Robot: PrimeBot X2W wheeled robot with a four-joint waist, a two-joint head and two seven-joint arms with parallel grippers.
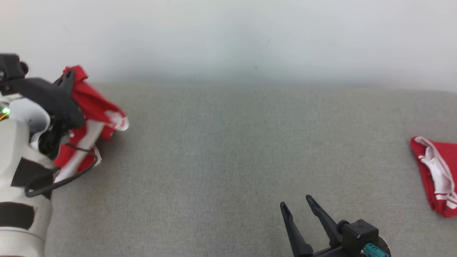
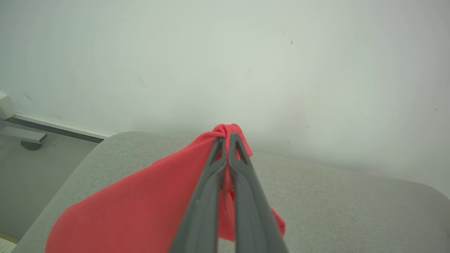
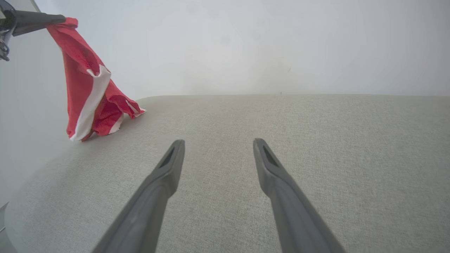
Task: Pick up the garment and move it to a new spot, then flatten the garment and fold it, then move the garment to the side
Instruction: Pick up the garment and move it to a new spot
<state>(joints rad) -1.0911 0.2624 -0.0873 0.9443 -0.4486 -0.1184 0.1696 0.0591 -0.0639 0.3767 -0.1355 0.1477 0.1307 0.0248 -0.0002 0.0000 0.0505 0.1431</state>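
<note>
A red garment [image 1: 93, 104] with white stripes hangs at the far left of the grey padded surface, bunched at the top. My left gripper [image 1: 68, 75] is shut on its upper end. In the left wrist view the two fingers [image 2: 227, 138] lie pressed together with the red cloth [image 2: 140, 207] draped under and around them. In the right wrist view the garment [image 3: 88, 91] dangles from the left gripper [image 3: 52, 17], its lower end touching the surface. My right gripper [image 1: 295, 200] rests low at the front right, open and holding nothing, its own view showing the fingers [image 3: 218, 141] spread over bare fabric.
A second red and white garment [image 1: 433, 171] lies folded at the right edge of the grey surface [image 1: 228, 150]. A pale wall rises behind it. In the left wrist view the surface's rounded left edge drops to a floor with a baseboard [image 2: 52, 126].
</note>
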